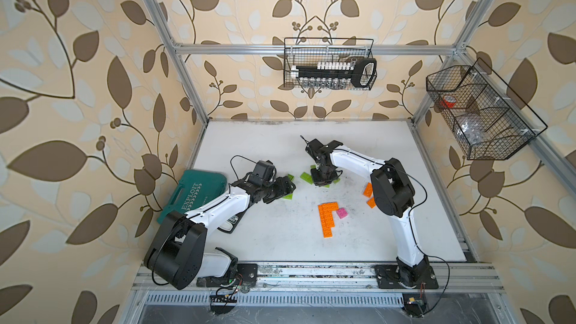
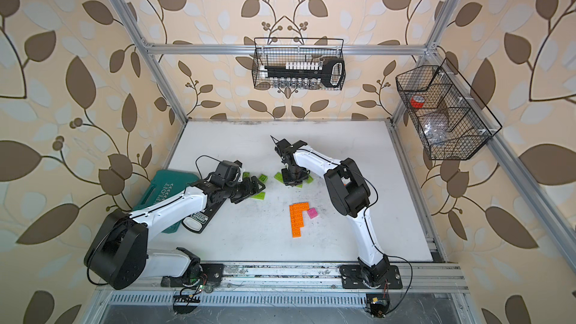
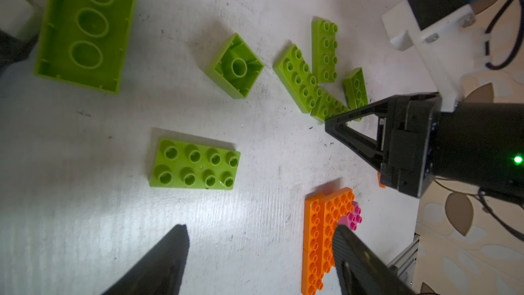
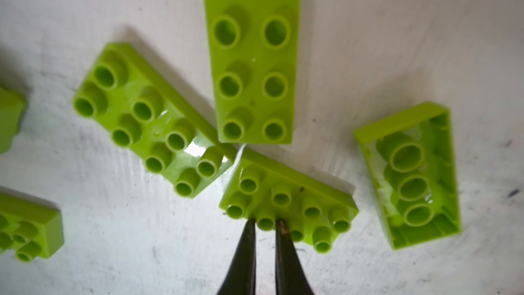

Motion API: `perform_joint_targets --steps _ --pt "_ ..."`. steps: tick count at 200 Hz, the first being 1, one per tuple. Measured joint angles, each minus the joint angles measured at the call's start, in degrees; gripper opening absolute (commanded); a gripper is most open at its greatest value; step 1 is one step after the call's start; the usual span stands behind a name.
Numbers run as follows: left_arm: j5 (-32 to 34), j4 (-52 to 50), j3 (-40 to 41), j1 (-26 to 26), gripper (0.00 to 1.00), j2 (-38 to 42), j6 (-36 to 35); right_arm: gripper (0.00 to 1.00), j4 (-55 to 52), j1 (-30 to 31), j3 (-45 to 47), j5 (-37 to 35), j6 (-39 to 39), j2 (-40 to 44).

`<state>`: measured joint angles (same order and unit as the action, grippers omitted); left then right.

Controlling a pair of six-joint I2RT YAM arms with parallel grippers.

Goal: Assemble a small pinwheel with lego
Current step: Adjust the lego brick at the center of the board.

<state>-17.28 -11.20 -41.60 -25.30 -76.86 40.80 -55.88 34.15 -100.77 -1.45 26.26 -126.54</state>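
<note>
An L-shaped orange lego assembly (image 1: 327, 218) lies mid-table with a small pink brick (image 1: 342, 212) against it, seen in both top views. Two loose orange bricks (image 1: 367, 189) show beside the right arm. Lime-green bricks are scattered behind. My right gripper (image 4: 266, 224) points down, shut on a stud at the near edge of one lime-green brick (image 4: 295, 194). Beside it lie two studs-up bricks (image 4: 153, 117) and an upside-down one (image 4: 408, 174). My left gripper (image 3: 259, 231) hovers open and empty over bare table. One of its fingers (image 3: 357, 256) partly covers the orange assembly (image 3: 314, 234).
A teal tool case (image 1: 193, 194) lies at the table's left edge under the left arm, with a black-and-white tool (image 1: 230, 222) next to it. Wire baskets hang on the back wall (image 1: 328, 63) and the right wall (image 1: 480, 113).
</note>
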Motion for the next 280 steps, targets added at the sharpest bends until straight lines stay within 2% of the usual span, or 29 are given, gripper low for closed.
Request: perform_joint_targets --steps 36,70,102,125,137,154,201,237,266,280 --pt "3.74 -4.46 -3.10 -5.27 0.85 -2.05 -1.68 0.26 2.21 -1.44 2.03 0.22 -1.18 1.62" --pt "8.35 -7.19 -11.63 -12.04 0.86 -7.76 -4.74 0.34 5.88 -2.86 13.92 1.20 -0.17 14.10" --pt "10.23 -7.80 -18.97 -16.90 0.87 -15.30 -7.54 0.42 8.52 -10.64 24.92 -0.11 3.91 28.22" --pt "10.40 -8.48 -25.00 -19.43 0.87 -21.33 -9.75 0.52 9.60 -17.38 31.28 -0.96 6.93 32.96" --pt "10.40 -8.94 -28.48 -20.55 0.88 -24.41 -10.82 0.58 9.73 -20.33 33.48 -0.96 7.89 33.14" --pt "10.51 -9.99 -33.57 -22.01 0.89 -28.70 -12.61 0.59 9.99 -23.32 35.67 -0.68 8.98 32.68" --pt "12.13 -13.31 -44.65 -25.55 0.93 -37.16 -15.96 0.58 12.46 -27.87 35.89 2.27 9.55 28.92" --pt "14.23 -17.09 -52.46 -27.71 0.93 -42.75 -17.35 0.57 14.40 -30.75 35.56 7.48 9.09 25.94" --pt "15.06 -18.78 -55.95 -28.74 0.93 -45.03 -18.29 0.56 14.10 -30.97 33.55 9.18 8.63 21.84" --pt "15.41 -19.08 -56.26 -28.89 0.93 -45.27 -18.36 0.52 13.66 -30.91 33.48 9.18 8.48 21.29"
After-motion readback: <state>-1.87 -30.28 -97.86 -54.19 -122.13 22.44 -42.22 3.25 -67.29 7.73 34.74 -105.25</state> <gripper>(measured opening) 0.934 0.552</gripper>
